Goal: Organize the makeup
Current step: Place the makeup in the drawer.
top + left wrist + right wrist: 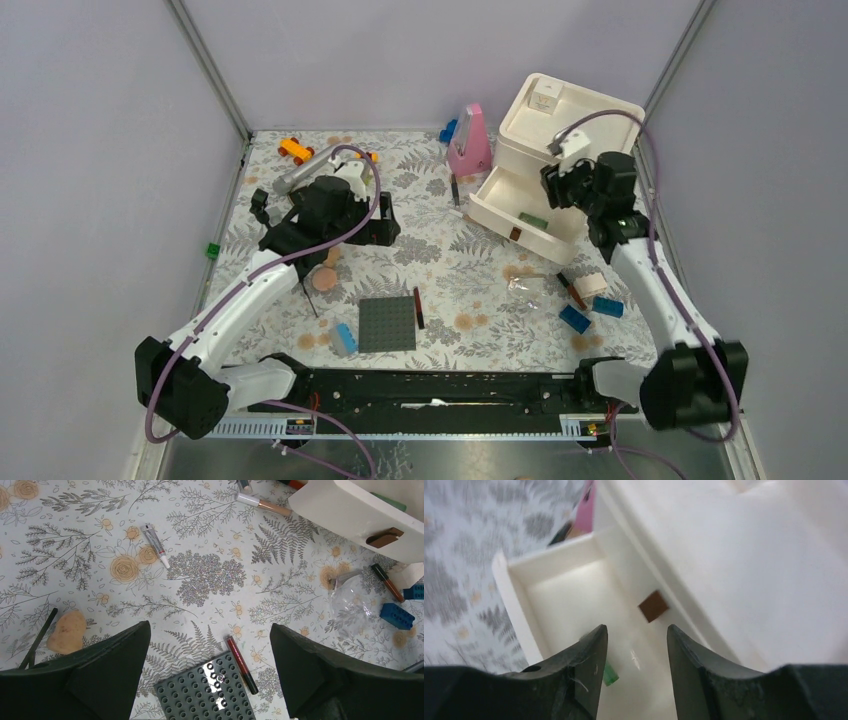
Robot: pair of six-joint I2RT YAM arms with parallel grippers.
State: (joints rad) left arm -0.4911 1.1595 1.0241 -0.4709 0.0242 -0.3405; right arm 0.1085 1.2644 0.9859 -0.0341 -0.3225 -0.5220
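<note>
Left wrist: red-black stick (241,665) just right of grey studded plate (200,692), peach puff (66,631) further left, both on bench (210,575). Left fingers (110,670) wide open, empty. Right fingers (579,675) partly apart, empty, over open white drawer (554,565).

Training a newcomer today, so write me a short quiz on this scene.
1. True or false: the drawer is open.
2. What lies along the grey plate's edge? A) a red-black stick B) a puff C) a tube
3. Which claw hangs over the drawer?
Key: 1 true; 2 A; 3 the right claw.
</note>
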